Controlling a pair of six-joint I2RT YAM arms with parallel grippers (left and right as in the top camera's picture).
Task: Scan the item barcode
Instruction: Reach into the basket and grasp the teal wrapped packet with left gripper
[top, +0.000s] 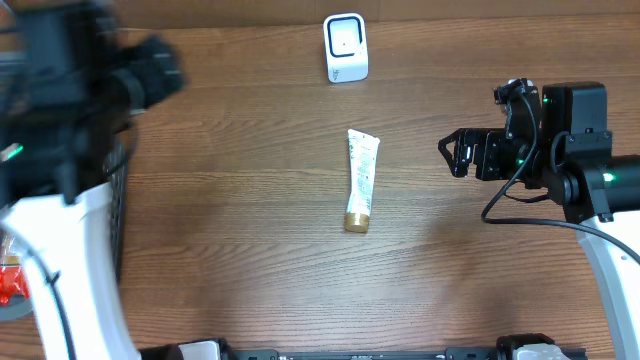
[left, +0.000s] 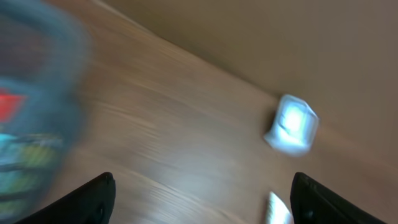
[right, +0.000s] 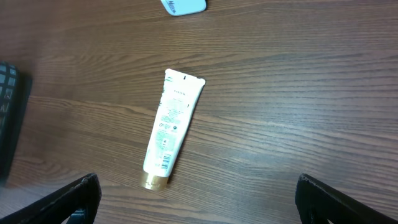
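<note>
Blurred and looming at 10 o'clock, the left arm (top: 60, 90) carries its left pincer (left: 202, 205) open. At 3 o'clock the right pincer (top: 455, 152) gapes wide toward the tube (top: 360, 180), which lies centre on the wood-grain surface (top: 230, 230), cap toward 6 o'clock; its print is too small to read. A white scanner (top: 346, 47) stands at 12 o'clock

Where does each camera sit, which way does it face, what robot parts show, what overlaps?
Overhead: fixed above, facing down on the brown wooden table; white tube with gold cap at centre, white box-shaped scanner beyond it, left arm and right arm at the sides.
Left wrist: on the left arm, blurred, angled across the table toward the scanner; left gripper open, fingers at bottom corners.
Right wrist: on the right arm, looking down on the tube; right gripper open, fingers at bottom corners.
Shared: scanner in all three.
</note>
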